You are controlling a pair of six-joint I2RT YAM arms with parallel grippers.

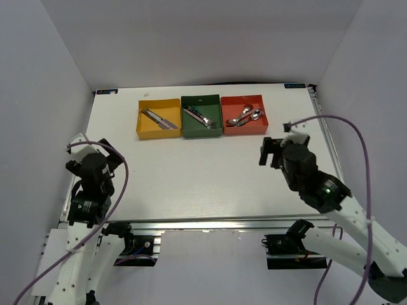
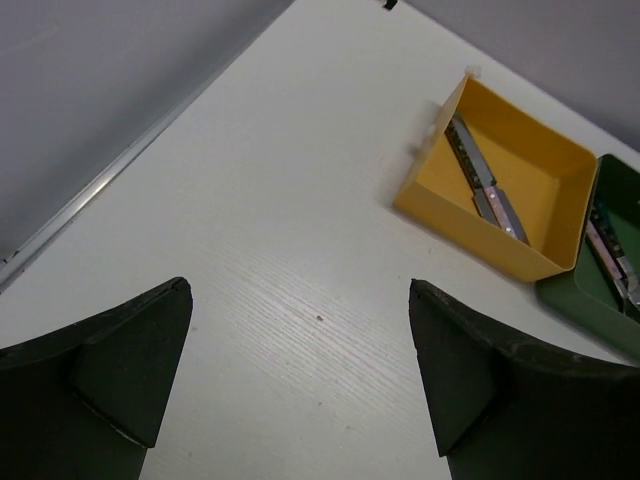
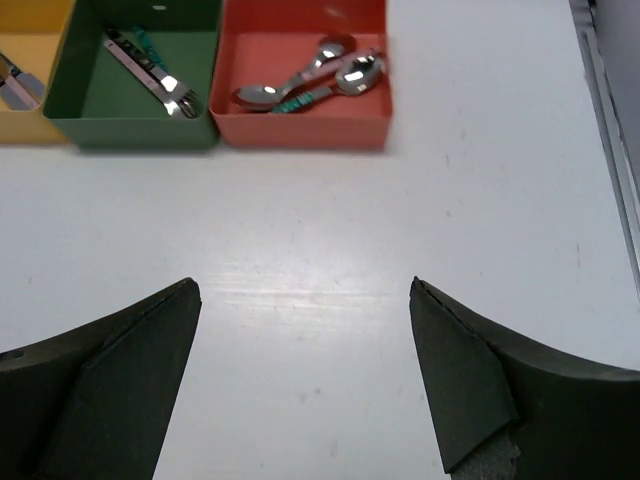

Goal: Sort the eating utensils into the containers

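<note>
White table (image 1: 191,184) fills the middle of the overhead view. Along its upper edge three shallow square boxes sit in a row, side by side with their walls touching: the yellow box (image 1: 147,131) at the left, the dark green box (image 1: 212,107) in the centre and the red box (image 1: 255,127) at the right. What look like knives (image 2: 487,190) lie slantwise across the floor of the yellow box. The forks (image 3: 150,72) lie diagonally in the green one, with a teal handle showing. The spoons (image 3: 352,76) rest close together in the red one, bowls shining, one handle teal and another pinkish. The left gripper (image 2: 300,290) hangs over bare table in the lower left of the overhead view, its dark fingers spread wide with nothing between them. The right gripper (image 3: 305,288) hangs at the centre right, below the red box, and is likewise spread wide and empty.
</note>
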